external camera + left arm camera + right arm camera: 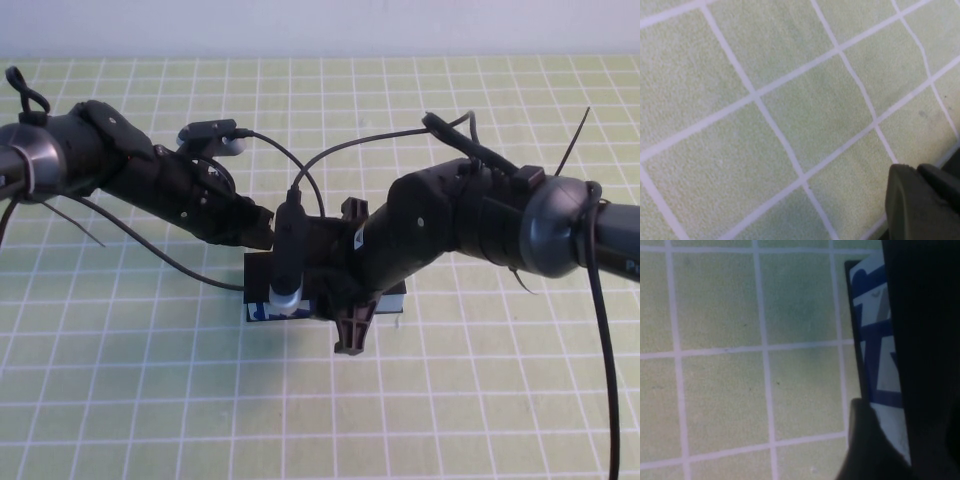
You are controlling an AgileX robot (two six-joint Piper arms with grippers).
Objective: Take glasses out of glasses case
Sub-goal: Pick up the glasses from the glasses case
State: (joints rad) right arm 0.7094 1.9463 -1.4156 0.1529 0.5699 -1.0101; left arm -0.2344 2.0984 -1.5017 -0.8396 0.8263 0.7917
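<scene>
Bright even light, faint shadows, blurry wrist views

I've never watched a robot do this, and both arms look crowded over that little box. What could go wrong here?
Two risks stand out.

1. The left gripper and right gripper both crowd the glasses case, so the arms might bump each other.

2. The arms hide most of the case from above. The glasses aren't visible in any view, so a grab could miss them or nudge the case across the green grid mat.

high: raised, angled down | wrists: close, facing mat (765, 125) | shared: mat
</scene>
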